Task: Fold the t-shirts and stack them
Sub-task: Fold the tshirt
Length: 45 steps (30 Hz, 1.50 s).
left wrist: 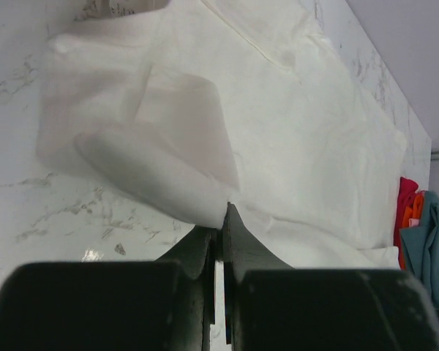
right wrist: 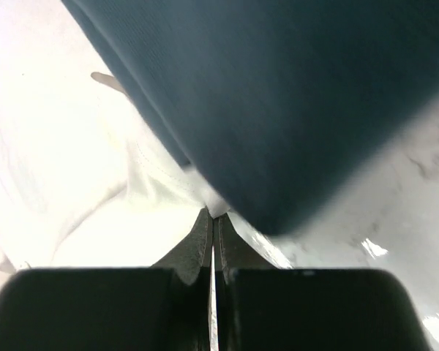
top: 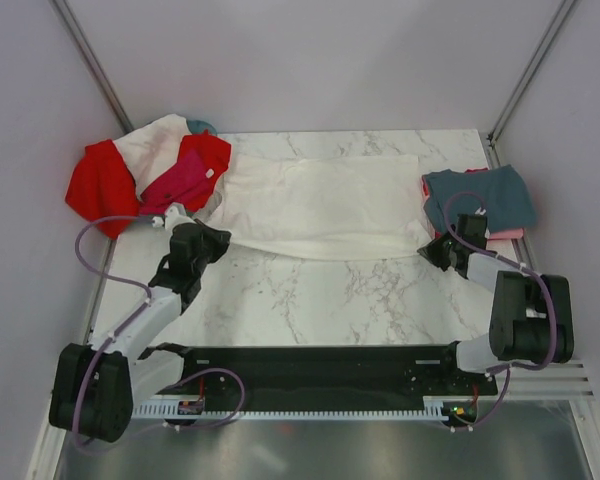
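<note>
Now we pinch the white t-shirt (top: 325, 205), spread flat across the upper middle of the table (top: 320, 290), at both lower corners. Our left hand (top: 210, 240) is pressed together on a fold at its lower left, and our right hand (top: 432, 250) on its hem at the lower right. A red t-shirt (top: 100, 185) and a magenta t-shirt (top: 180, 180) lie heaped at the upper left; a slate grey-blue t-shirt (top: 485, 195) sits on a coral pink t-shirt (top: 505, 233) at the right edge.
</note>
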Each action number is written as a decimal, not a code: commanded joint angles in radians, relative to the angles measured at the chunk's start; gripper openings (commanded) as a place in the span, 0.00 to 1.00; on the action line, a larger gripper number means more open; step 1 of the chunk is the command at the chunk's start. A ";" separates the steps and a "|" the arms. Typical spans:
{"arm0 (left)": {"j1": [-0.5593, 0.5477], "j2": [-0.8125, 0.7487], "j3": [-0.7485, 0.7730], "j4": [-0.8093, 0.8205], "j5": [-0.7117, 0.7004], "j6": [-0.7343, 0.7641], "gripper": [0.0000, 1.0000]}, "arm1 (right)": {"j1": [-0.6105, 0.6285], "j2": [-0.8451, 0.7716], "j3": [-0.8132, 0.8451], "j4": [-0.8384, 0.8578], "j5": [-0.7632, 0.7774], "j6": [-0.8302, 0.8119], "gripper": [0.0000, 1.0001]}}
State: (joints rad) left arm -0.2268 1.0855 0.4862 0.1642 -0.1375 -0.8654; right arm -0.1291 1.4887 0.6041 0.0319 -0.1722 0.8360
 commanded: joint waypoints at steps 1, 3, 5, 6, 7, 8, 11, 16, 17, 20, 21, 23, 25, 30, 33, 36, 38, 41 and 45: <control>0.003 -0.097 -0.085 -0.038 -0.059 -0.052 0.02 | -0.004 -0.103 -0.059 -0.061 0.069 -0.041 0.00; 0.001 -0.166 -0.127 -0.049 -0.063 -0.055 0.02 | -0.006 -0.142 -0.082 -0.099 0.097 -0.058 0.00; 0.003 -0.237 -0.181 -0.081 -0.070 -0.053 0.02 | -0.007 -0.159 -0.092 -0.150 0.114 -0.070 0.00; 0.001 -0.261 -0.196 -0.095 -0.068 -0.053 0.02 | -0.007 -0.174 -0.101 -0.167 0.120 -0.075 0.00; 0.001 -0.285 -0.227 -0.115 -0.065 -0.057 0.02 | -0.010 -0.183 -0.109 -0.179 0.123 -0.080 0.00; 0.001 -0.314 -0.239 -0.156 -0.065 -0.060 0.02 | -0.010 -0.194 -0.115 -0.203 0.126 -0.083 0.00; 0.003 -0.423 -0.288 -0.262 -0.062 -0.102 0.04 | -0.012 -0.269 -0.161 -0.245 0.155 -0.075 0.00; 0.001 -0.606 -0.365 -0.382 -0.048 -0.184 0.06 | -0.010 -0.435 -0.214 -0.322 0.220 -0.035 0.00; 0.003 -0.628 -0.371 -0.396 -0.044 -0.208 0.12 | -0.012 -0.459 -0.219 -0.352 0.227 -0.029 0.02; 0.003 -0.656 -0.373 -0.462 -0.031 -0.230 0.35 | -0.012 -0.550 -0.239 -0.389 0.244 0.000 0.37; 0.001 -0.653 -0.361 -0.486 -0.030 -0.227 0.39 | -0.010 -0.589 -0.247 -0.392 0.240 0.003 0.49; 0.001 -0.625 -0.307 -0.541 -0.028 -0.199 0.45 | -0.012 -0.629 -0.244 -0.414 0.244 0.002 0.52; 0.000 -0.604 -0.232 -0.598 -0.024 -0.176 0.47 | -0.012 -0.680 -0.228 -0.426 0.252 -0.009 0.57; 0.001 -0.530 -0.042 -0.712 -0.031 -0.106 0.80 | -0.009 -0.719 -0.138 -0.443 0.240 -0.087 0.60; 0.001 -0.477 0.114 -0.744 -0.085 -0.038 0.93 | 0.000 -0.665 -0.063 -0.438 0.234 -0.153 0.57; 0.000 -0.406 0.213 -0.750 -0.138 0.038 0.94 | 0.017 -0.590 0.008 -0.423 0.214 -0.221 0.54; 0.001 -0.365 0.242 -0.741 -0.158 0.101 0.95 | 0.037 -0.553 0.032 -0.394 0.195 -0.248 0.53; 0.001 -0.273 0.276 -0.674 -0.146 0.178 0.92 | 0.092 -0.480 0.080 -0.373 0.218 -0.276 0.50; 0.001 -0.138 0.290 -0.579 -0.103 0.232 0.88 | 0.202 -0.388 0.146 -0.331 0.211 -0.305 0.46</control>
State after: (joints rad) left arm -0.2268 0.8692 0.7471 -0.4896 -0.2363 -0.7509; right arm 0.0082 1.0592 0.6804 -0.3592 0.0444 0.5900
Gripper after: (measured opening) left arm 0.886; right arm 0.472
